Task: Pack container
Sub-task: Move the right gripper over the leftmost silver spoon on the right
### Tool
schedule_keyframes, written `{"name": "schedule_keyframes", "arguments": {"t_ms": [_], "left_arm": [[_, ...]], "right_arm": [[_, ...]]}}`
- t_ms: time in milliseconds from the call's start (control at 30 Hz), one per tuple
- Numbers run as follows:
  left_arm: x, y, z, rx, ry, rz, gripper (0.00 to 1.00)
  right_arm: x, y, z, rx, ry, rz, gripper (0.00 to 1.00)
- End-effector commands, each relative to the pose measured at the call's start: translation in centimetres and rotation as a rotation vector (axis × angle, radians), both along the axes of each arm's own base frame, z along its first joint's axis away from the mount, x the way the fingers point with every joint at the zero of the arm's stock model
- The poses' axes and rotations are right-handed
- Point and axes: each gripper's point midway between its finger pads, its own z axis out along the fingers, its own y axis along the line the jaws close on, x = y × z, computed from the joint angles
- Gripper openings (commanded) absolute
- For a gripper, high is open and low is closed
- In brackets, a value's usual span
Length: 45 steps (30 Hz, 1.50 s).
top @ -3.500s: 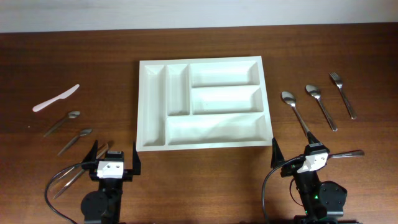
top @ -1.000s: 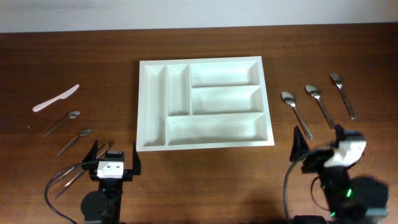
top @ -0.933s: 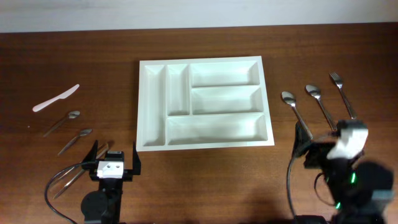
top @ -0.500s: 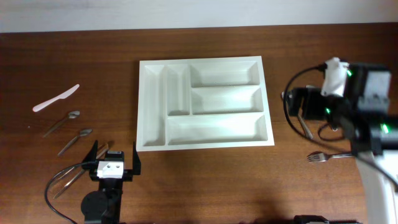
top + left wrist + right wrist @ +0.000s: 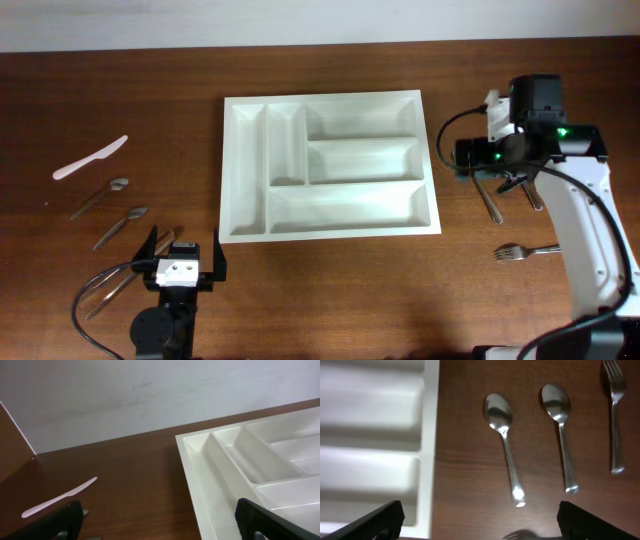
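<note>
The container (image 5: pixel 320 99) is a white five-compartment cutlery tray lying empty at the table's middle. My right gripper (image 5: pixel 482 166) hangs open and empty above the table just right of the tray. The right wrist view (image 5: pixel 480 527) shows it over two metal spoons (image 5: pixel 502 445) (image 5: pixel 560 435) and a fork (image 5: pixel 615 420), with the tray's right rim (image 5: pixel 429 435) at the left. My left gripper (image 5: pixel 183 262) rests open and empty at the front left. In its wrist view (image 5: pixel 160 527) it faces the tray's left end (image 5: pixel 200 475).
A second fork (image 5: pixel 530 250) lies at the front right. A white plastic knife (image 5: pixel 90 158) and two spoons (image 5: pixel 100 198) (image 5: pixel 120 227) lie at the left, with more cutlery beside the left arm's base (image 5: pixel 125 282). The knife shows in the left wrist view (image 5: pixel 60 497).
My right arm has lifted from its rest at the front right and swung back over the spoons, uncovering the fork at the front right. The left arm has not moved.
</note>
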Motion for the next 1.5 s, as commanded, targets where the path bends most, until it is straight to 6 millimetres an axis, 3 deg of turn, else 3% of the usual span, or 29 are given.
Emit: {"name": "schedule_keyframes", "arguments": {"t_ms": [0,267,567,733,1100,1467], "left_arm": [[0.0,0.0,-0.1,0.015,-0.001,-0.002,0.99],[0.0,0.0,-0.1,0.015,-0.001,-0.002,0.99],[0.0,-0.1,-0.1,0.015,-0.001,-0.002,0.99],[0.0,0.0,-0.1,0.015,-0.001,-0.002,0.99],[0.0,0.0,-0.1,0.015,-0.001,-0.002,0.99],[0.0,0.0,-0.1,0.015,-0.001,-0.002,0.99]], "right_arm": [[0.6,-0.3,-0.8,-0.112,0.029,0.203,0.99],[1.6,-0.7,-5.5,-0.062,0.134,0.225,0.99],[1.6,-4.2,-10.0,0.032,0.257,0.128,0.99],[1.4,-4.2,-10.6,0.136,0.250,0.171,0.99],[1.5,-3.1,-11.0,0.095,0.269,0.238,0.99],[1.3,-3.6,-12.6,0.037,0.324,0.240,0.99]]}}
